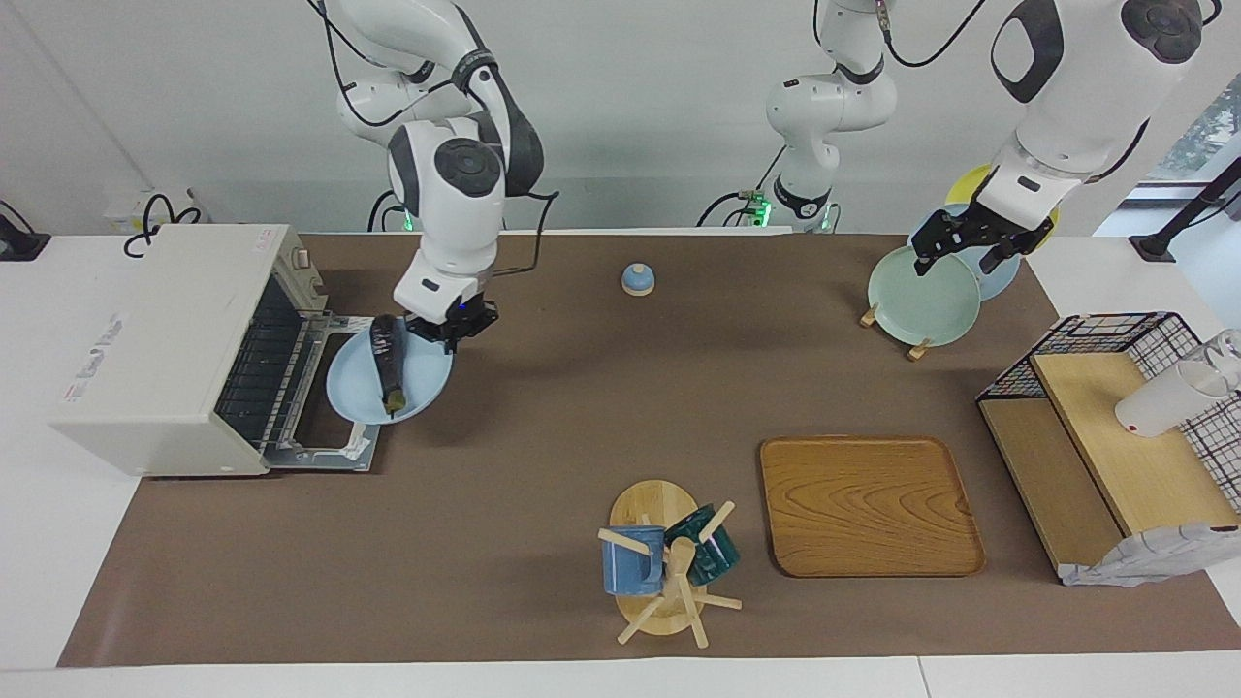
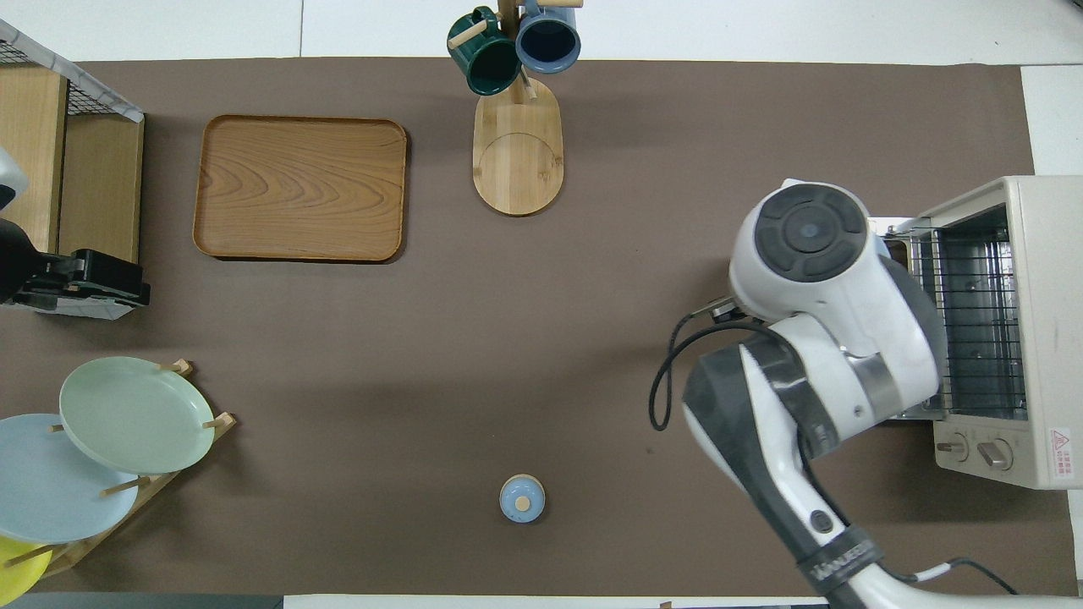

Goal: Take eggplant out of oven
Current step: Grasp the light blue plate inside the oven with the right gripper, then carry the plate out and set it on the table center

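The cream-white oven (image 1: pixel 165 339) stands at the right arm's end of the table with its door (image 1: pixel 325 448) folded down flat; it also shows in the overhead view (image 2: pixel 990 321). The dark eggplant (image 1: pixel 386 357) lies on a light blue plate (image 1: pixel 349 393) just in front of the oven's mouth, partly over the door. My right gripper (image 1: pixel 454 328) is down at the plate's rim on the side nearer the robots and looks shut on it. In the overhead view my right arm hides plate and eggplant. My left gripper (image 1: pixel 960 254) hangs open between the plate rack and the wire shelf.
A plate rack with a green plate (image 1: pixel 921 296) stands at the left arm's end. A small blue knobbed lid (image 1: pixel 637 279), a wooden tray (image 1: pixel 868 504), a mug tree (image 1: pixel 669 562) and a wire shelf (image 1: pixel 1115 427) with a white cup (image 1: pixel 1163 397) are on the table.
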`<state>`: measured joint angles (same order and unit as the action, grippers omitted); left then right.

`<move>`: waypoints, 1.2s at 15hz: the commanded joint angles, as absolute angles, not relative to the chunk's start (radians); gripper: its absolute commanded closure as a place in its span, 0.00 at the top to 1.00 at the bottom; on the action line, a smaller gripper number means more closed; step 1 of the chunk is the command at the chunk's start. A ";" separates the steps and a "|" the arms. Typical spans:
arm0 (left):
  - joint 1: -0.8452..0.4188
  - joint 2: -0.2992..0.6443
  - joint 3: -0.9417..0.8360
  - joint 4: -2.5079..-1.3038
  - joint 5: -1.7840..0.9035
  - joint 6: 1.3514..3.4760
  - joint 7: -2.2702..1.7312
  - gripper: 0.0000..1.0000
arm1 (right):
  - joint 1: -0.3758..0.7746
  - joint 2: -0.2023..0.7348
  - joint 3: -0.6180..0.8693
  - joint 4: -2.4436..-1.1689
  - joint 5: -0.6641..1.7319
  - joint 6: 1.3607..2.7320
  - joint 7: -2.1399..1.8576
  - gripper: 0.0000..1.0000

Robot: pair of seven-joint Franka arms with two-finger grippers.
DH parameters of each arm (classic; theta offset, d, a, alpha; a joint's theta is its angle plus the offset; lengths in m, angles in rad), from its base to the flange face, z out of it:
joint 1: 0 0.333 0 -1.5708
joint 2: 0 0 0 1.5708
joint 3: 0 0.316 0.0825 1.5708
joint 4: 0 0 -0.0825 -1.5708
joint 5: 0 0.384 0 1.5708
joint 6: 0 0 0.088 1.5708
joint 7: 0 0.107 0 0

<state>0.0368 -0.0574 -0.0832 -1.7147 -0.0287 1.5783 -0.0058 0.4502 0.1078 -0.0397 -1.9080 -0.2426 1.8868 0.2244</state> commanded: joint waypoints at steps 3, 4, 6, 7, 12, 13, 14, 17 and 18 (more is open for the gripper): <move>0.063 -0.071 -0.087 -1.727 -0.020 1.617 -0.008 1.00 | 0.684 0.567 -0.029 -1.308 -0.183 1.646 0.648 0.00; 0.069 -0.068 -0.087 -1.727 -0.020 1.629 -0.008 1.00 | 0.698 0.619 -0.008 -1.234 -0.137 1.655 0.719 0.00; 0.081 -0.064 -0.087 -1.726 -0.020 1.647 -0.008 1.00 | 0.738 0.681 0.005 -1.200 -0.133 1.716 0.819 0.00; 0.084 -0.061 -0.087 -1.726 -0.020 1.657 -0.008 1.00 | 0.774 0.708 0.006 -1.197 -0.136 1.759 0.865 0.00; 0.097 -0.060 -0.087 -1.729 -0.020 1.666 -0.006 1.00 | 0.788 0.753 0.006 -1.184 -0.133 1.859 0.896 0.00; 0.097 -0.060 -0.087 -1.729 -0.020 1.666 -0.006 1.00 | 0.784 0.750 0.006 -1.183 -0.130 1.865 0.894 0.12; 0.097 -0.060 -0.089 -1.729 -0.020 1.666 -0.006 1.00 | 0.775 0.744 0.008 -1.181 -0.124 1.893 0.894 0.33; 0.095 -0.061 -0.089 -1.733 -0.020 1.677 -0.002 1.00 | 0.773 0.721 0.005 -1.181 -0.138 1.911 0.879 0.56; 0.092 -0.061 -0.089 -1.733 -0.020 1.675 -0.003 1.00 | 0.758 0.688 -0.005 -1.184 -0.137 1.898 0.830 0.56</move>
<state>0.0852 -0.0548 -0.0802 -1.7177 -0.0287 1.6538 -0.0059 0.7797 0.7339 -0.0003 -1.1826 -0.1435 1.9083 0.8853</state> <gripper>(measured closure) 0.000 0.529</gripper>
